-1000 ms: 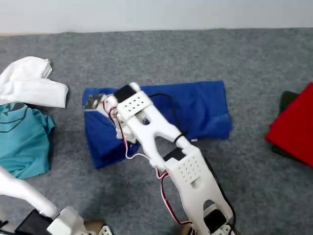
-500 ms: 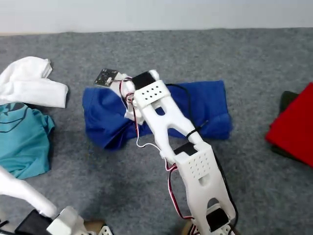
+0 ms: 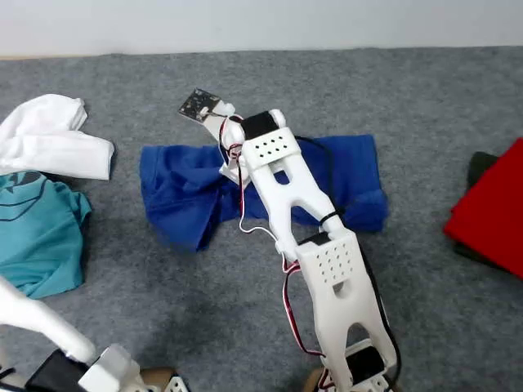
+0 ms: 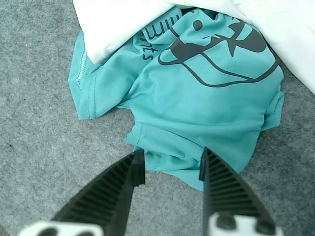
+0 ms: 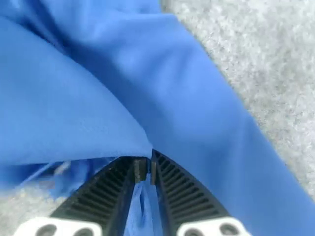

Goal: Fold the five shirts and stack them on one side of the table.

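Since the right jaws are pinched shut on a fold of the blue shirt [image 3: 184,192] lying mid-tabletop [image 3: 425,106], that edge should be carried evenly across and laid flat before release.

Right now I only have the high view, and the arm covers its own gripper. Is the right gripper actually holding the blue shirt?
Observer: Yes. The right wrist view shows the right gripper shut on a pinched fold of the blue shirt.
Operator: And the left gripper, open or shut?
Observer: Open. The left gripper hovers with its fingers spread over an edge of the teal shirt, holding nothing.
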Controlling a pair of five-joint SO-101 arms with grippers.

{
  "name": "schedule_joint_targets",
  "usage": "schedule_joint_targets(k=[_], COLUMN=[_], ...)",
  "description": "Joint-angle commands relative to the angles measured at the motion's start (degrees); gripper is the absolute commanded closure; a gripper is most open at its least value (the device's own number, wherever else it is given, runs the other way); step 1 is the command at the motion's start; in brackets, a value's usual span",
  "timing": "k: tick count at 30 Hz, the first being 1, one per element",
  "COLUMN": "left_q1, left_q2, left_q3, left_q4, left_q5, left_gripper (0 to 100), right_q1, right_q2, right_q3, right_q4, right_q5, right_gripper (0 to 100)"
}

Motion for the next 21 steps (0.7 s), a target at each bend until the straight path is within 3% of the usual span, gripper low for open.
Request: schedule_joint_targets(k=[1,5,11,21], left_q1=[0.2,1.2,2.3,2.4], left_q2=[-2.6,-2.6,-2.6,-2.6], left_q3=[-0.4,-0.3,-0.3,-0.3], left_q4=[0.2,0.2,0.2,0.1], left_q5=[-0.4,-0.6,-0.5,-0.6], left_gripper=[82,82,82,82], right_q1=[0.5,0.0,0.3,-3.6], right_q2=[2.2,5.2,5.3,5.6], right_q3=[-5.4,-8.6,-19.2,-33.7], right_q4=[-0.1,3.2,11.5,20.0], right_q5=[-0.4,-0.4,-4.7,-5.2], right_gripper=[98.8,97.3,76.3,77.7])
